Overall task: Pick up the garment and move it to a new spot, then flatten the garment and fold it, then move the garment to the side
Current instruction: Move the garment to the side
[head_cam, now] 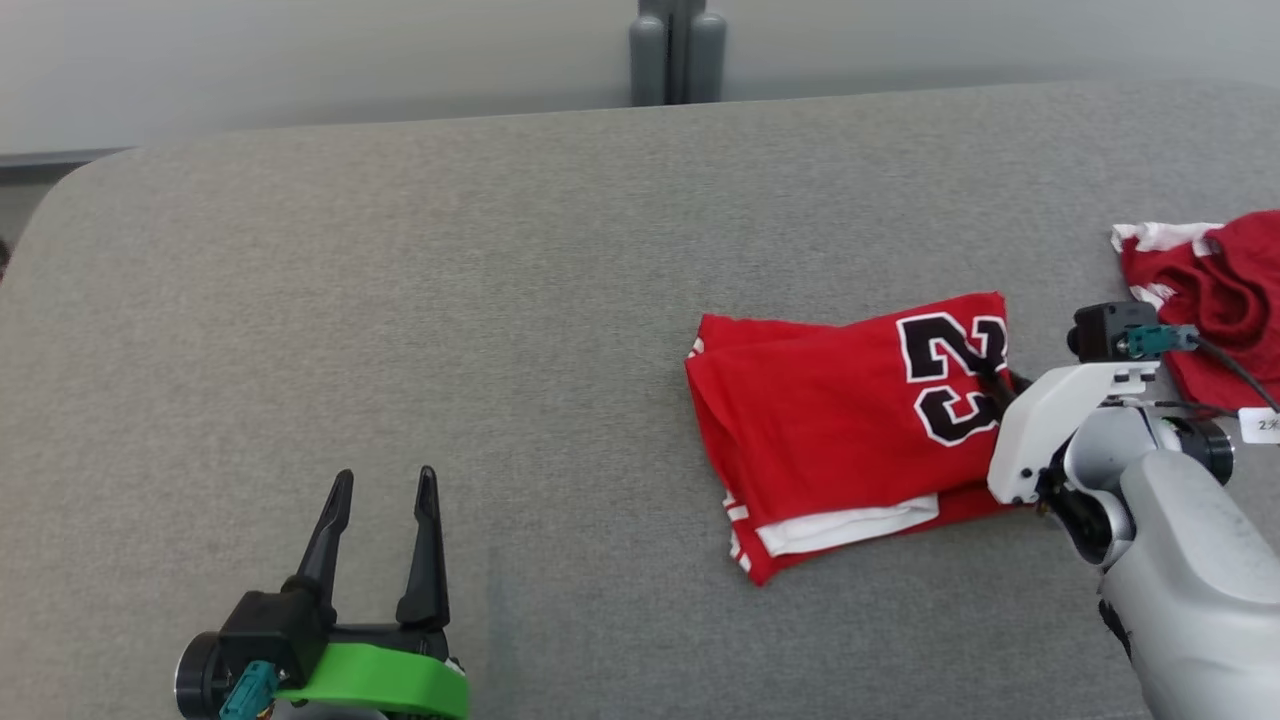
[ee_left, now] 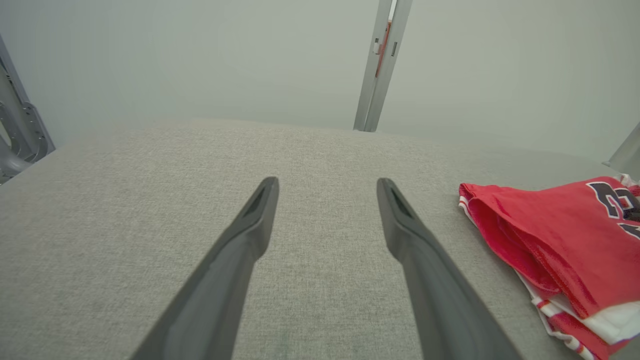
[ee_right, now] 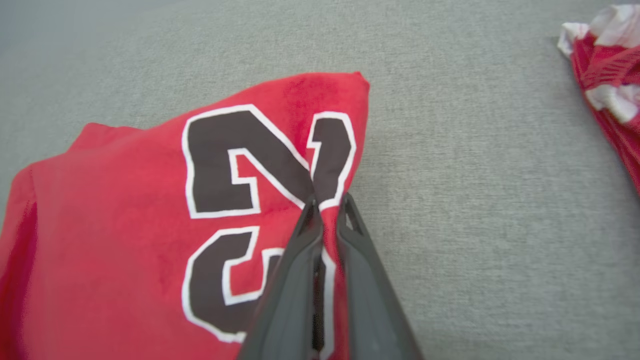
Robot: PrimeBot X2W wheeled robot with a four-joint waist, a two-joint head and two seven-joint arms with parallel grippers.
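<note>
- The left gripper (head_cam: 386,473) hung at the near left over bare grey table (head_cam: 400,250), its two dark fingers spread wide with nothing between them.
- In the left wrist view those parted fingers framed plain fabric surface, and the left gripper (ee_left: 327,181) stood well apart from the jersey (ee_left: 550,225), which lay off to its right.
- At the near right the pale forearm (head_cam: 1180,560) reached inward and forward to the jersey's right edge.
- The right gripper (head_cam: 995,380) was clenched on that edge, beside the black number 23.
- The right wrist view showed the right gripper (ee_right: 330,201) with its fingers almost together and red cloth bunched up between the tips.
- The jersey (head_cam: 830,420) lay folded, right of the table's middle, with a white band showing along its near edge and the number uppermost at its right end.
- The jersey (ee_right: 125,225) spread mostly to the left of the pinching fingers.
- Farther right, apart from the jersey, a second red garment (head_cam: 1215,290) with white trim lay crumpled at the table's edge.
- Beyond the far edge a grey post (head_cam: 678,50) stood against a pale wall (head_cam: 300,60).
</note>
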